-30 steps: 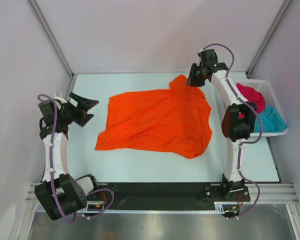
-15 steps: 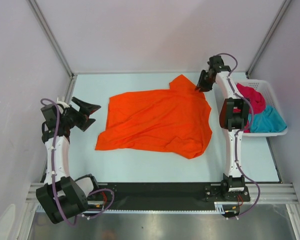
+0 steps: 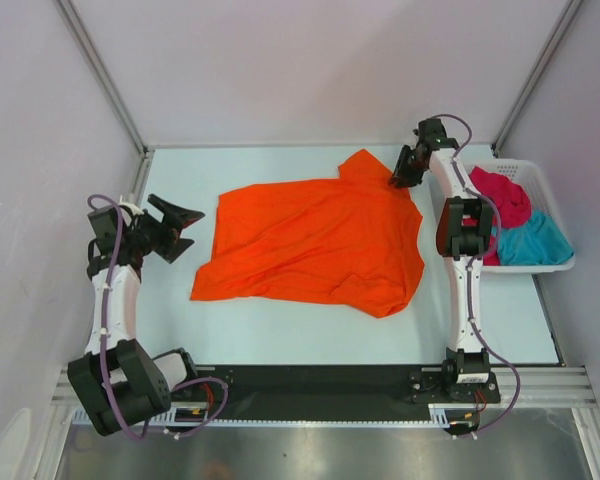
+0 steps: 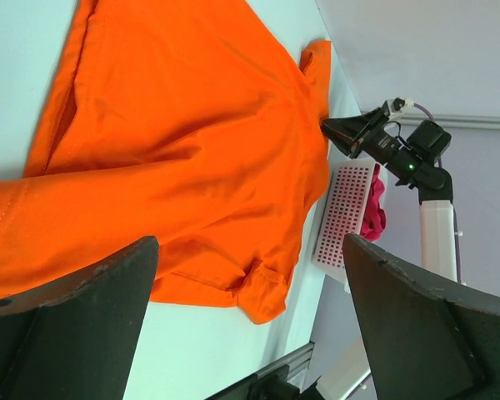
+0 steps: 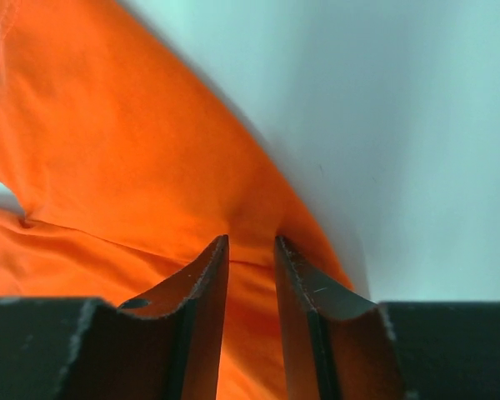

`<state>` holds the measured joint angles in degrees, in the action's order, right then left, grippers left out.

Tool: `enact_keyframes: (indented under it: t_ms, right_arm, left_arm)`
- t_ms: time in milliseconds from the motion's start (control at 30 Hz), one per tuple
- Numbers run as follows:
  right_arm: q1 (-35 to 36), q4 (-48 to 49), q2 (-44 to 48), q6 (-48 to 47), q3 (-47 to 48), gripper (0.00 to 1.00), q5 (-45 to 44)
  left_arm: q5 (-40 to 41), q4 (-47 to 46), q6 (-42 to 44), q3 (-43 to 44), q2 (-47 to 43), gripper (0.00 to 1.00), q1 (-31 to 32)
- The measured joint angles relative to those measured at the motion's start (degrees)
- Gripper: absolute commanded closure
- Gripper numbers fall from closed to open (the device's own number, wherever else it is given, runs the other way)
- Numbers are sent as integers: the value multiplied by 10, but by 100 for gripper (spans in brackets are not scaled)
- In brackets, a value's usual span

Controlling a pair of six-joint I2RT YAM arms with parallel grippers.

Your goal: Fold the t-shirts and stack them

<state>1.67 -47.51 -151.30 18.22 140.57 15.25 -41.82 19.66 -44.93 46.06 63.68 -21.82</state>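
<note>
The orange t-shirt [image 3: 310,240] lies spread out and wrinkled in the middle of the table; it also shows in the left wrist view [image 4: 175,142] and the right wrist view [image 5: 108,167]. My right gripper [image 3: 393,182] is low at its far right corner by the sleeve, and its fingers [image 5: 251,246] stand close together with a fold of orange cloth between them. My left gripper [image 3: 188,226] is wide open and empty, just left of the shirt's left edge [image 4: 250,246]. The crimson t-shirt [image 3: 505,195] and the teal t-shirt [image 3: 535,240] lie bunched in the basket.
The white lattice basket [image 3: 555,262] stands at the right edge of the table, beside the right arm; it also shows in the left wrist view [image 4: 346,208]. Walls enclose the table at the back and sides. A black rail runs along the near edge.
My right gripper has moved right and down onto the shirt's far right corner. My left arm has shifted slightly toward the shirt, still open.
</note>
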Motion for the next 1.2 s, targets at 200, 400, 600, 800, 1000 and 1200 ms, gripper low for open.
enact_keyframes:
  t_ms: [200,400,600,800,1000,1200]
  right_arm:
    - [-3,19,-10,11,2,100,19]
    - [-19,37,-11,30,1,100,28]
    - [-64,41,-12,43,24,100,-1]
    - [-91,53,-12,46,34,100,-5]
    - [-77,39,-3,26,10,93,-8]
    - [-10,22,85,1,-138,87,-15]
  left_arm:
    - [4,-3,0,0,13,3,7]
    - [7,-7,0,0,13,3,8]
    - [7,-8,0,0,13,3,8]
    - [7,-12,0,0,20,3,8]
    - [7,-17,0,0,30,2,12]
    - [-3,-13,21,2,73,0,47]
